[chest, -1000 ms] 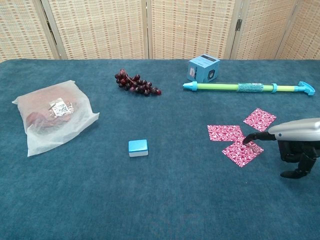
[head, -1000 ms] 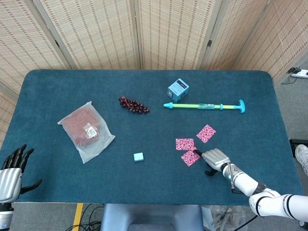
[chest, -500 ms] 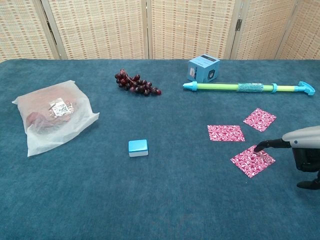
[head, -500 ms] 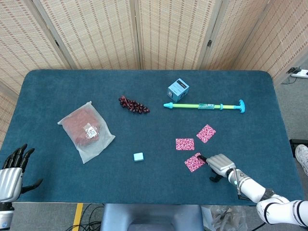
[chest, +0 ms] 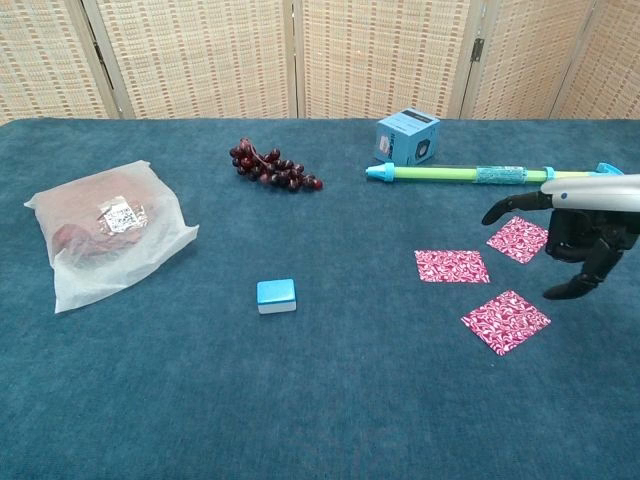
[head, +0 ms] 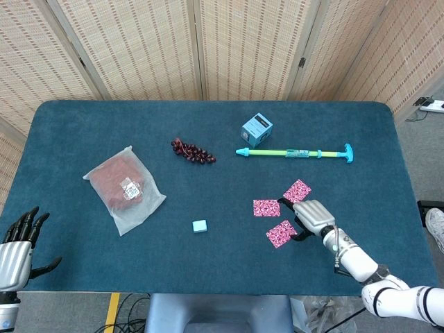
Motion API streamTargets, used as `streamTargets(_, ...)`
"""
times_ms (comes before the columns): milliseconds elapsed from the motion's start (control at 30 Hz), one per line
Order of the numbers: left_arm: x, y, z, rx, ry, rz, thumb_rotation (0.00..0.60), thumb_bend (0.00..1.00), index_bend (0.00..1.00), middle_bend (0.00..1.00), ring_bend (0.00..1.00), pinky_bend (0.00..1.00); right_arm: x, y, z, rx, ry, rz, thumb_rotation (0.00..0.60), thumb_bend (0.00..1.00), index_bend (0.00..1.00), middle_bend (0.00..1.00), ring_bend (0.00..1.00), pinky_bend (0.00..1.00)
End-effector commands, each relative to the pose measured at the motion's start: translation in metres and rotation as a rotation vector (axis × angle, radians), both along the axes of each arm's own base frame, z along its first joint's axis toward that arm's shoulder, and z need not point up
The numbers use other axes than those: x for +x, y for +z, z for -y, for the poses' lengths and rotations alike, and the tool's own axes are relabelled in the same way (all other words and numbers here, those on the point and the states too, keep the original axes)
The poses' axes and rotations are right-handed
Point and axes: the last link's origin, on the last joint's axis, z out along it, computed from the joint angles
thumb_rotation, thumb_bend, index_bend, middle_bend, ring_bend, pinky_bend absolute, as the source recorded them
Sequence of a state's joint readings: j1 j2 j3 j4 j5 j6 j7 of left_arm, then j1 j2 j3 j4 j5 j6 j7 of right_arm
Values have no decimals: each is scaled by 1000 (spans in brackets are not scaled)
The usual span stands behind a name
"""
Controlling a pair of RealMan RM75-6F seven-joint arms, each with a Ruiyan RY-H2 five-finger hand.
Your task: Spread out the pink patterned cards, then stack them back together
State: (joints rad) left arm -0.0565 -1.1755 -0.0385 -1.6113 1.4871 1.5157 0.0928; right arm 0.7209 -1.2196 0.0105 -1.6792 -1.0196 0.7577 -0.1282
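Note:
Three pink patterned cards lie apart on the blue table: a left one point(head: 267, 207) point(chest: 451, 265), a far right one point(head: 297, 190) point(chest: 519, 239) and a near one point(head: 282, 234) point(chest: 505, 321). My right hand point(head: 310, 215) point(chest: 582, 232) hovers among them, raised off the cloth, with one finger stretched out toward the left card and the others hanging bent. It holds nothing and touches no card. My left hand point(head: 17, 250) rests at the table's near left corner, fingers spread and empty; the chest view does not show it.
A small light-blue block point(head: 200, 225) point(chest: 276, 295) sits left of the cards. Farther back lie a green-and-cyan pump rod point(head: 295, 152) point(chest: 480, 175), a blue box point(head: 256, 129) point(chest: 407, 137), dark grapes point(head: 193, 151) point(chest: 272, 169) and a bagged red item point(head: 125, 187) point(chest: 108, 232).
My right hand slid the near card toward the front edge, then lifted off it and moved back up between the cards. The near card now lies alone. The left hand is still.

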Motion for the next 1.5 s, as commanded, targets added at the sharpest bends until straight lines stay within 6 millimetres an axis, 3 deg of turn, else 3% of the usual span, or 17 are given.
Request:
streamTargets(33,0,1,1,2,1,-1,600,185,138,43,46,151,9,-16,15,-36,-1,1,600,269,186,933,1000,1000)
streamTargets(233,-2,5,3,9,9,-2,600,184,138,43,46,151,18,-39,29,-43,-36,-7,600,275,211,943,1000,1000)
streamTargets(733,-5,8,7,16,22,1,600,185,139,43,46,151,36,-71,51,-19,-101,-41,600,286,250,943,1000,1000)
streamTargets(1233,-8,7,7,15,29,2,600,184,139,43,46,151,34,-76,53,-40,-103,-72,600,286,250,943,1000,1000)
streamTargets(1500,-10,6,9,14,36,6,600,185,139,43,46,151,34,-78,52,-81,-84,-85,600,279,297,951,1000,1000)
